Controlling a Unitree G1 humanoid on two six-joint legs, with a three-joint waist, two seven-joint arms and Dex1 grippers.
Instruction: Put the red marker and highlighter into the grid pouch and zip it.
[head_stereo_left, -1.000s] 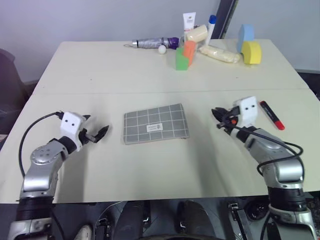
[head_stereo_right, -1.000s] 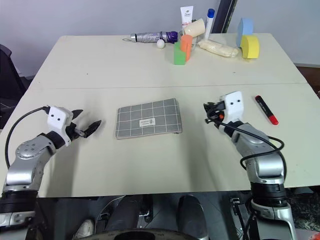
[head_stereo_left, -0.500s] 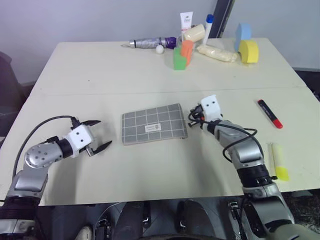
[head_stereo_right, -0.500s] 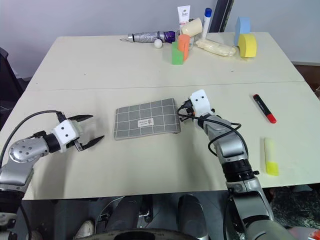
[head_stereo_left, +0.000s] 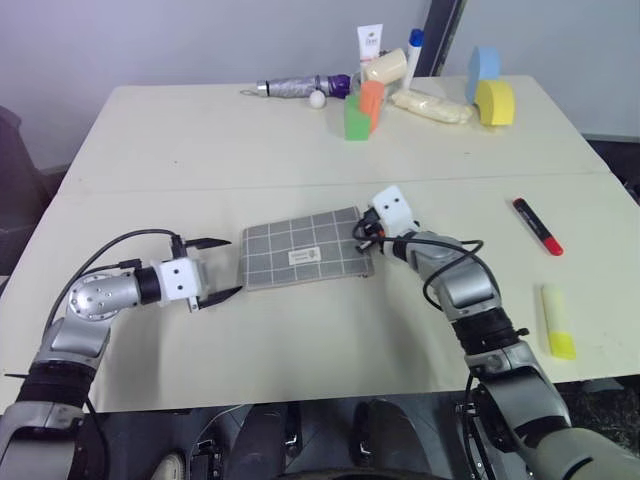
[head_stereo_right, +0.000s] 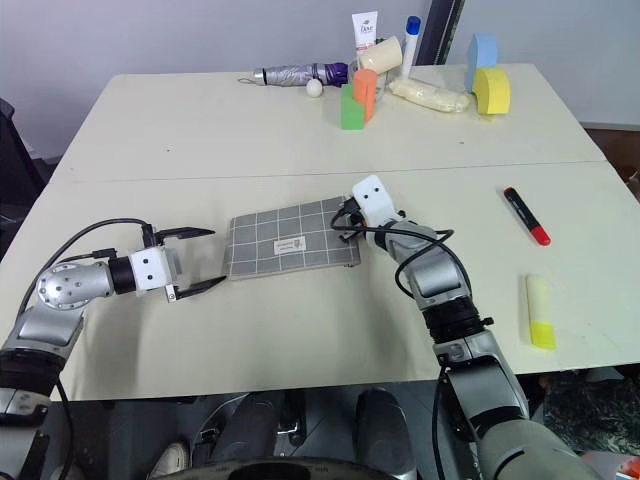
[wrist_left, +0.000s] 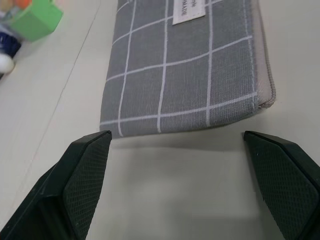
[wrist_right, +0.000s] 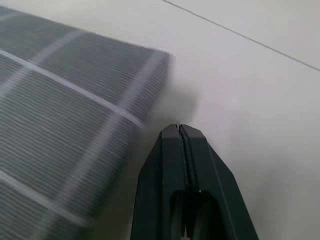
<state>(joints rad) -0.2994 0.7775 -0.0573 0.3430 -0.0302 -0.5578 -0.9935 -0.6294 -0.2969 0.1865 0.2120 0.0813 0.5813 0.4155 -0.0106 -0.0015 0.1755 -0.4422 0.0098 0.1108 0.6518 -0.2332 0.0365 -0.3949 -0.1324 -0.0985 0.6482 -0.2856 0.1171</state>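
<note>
1. I see my right claw (head_stereo_right: 347, 214) has swung in from beside the red marker (head_stereo_right: 522, 215) to the grid pouch (head_stereo_right: 290, 238)'s right edge, fingers pressed together, empty.
2. My left claw (head_stereo_right: 196, 258) has closed in on the pouch's left edge, fingers spread wide.
3. The highlighter (head_stereo_right: 539, 310) lies on the counter (head_stereo_right: 200, 130), bottom right.

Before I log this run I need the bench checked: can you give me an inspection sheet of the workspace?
Surface: cream table, seam across it.
Job's things: pouch flat mid-table; red marker and highlighter lie loose on the right.
Clutter: umbrella, green block, orange block, tube, yellow foam, blue foam along the far edge.
Hands: left hand open beside the pouch's left edge; right hand shut at its right end.
Cables: black cable on the left arm.
Surroundings: grey wall.
</note>
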